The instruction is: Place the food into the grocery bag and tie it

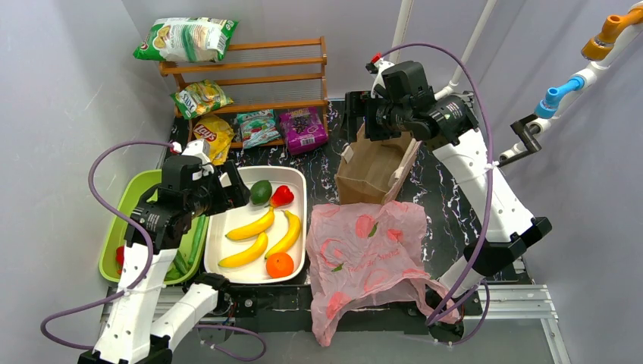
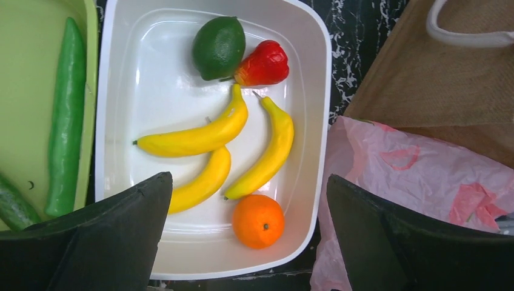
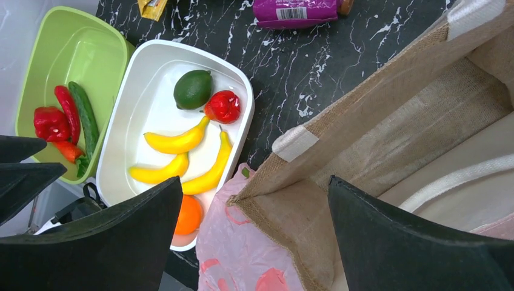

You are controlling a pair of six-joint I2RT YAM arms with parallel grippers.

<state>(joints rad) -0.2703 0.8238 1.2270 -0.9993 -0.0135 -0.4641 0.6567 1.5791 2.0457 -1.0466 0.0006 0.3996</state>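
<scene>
1. Gaping left end effector [image 2: 246,180] is held over the white plastic tray [image 2: 121,91]; its round orange fruit [image 2: 258,220] could be squirted loose.
2. Thin pink plastic bag [image 1: 368,258] is laid flat, no open mouth seen; fruit could be dropped outside.
3. Also open, the right end effector [image 3: 254,182] is held over the brown burlap bag [image 3: 388,121]; the wrong bag could be seized.

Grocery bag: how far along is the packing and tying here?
Nothing looks done. The orange and bananas lie in the white tray; the grocery bag lies flat and untied. In hand: the left gripper hovers open above the tray, the right gripper open over the brown bag. Left: loading, tying.
</scene>
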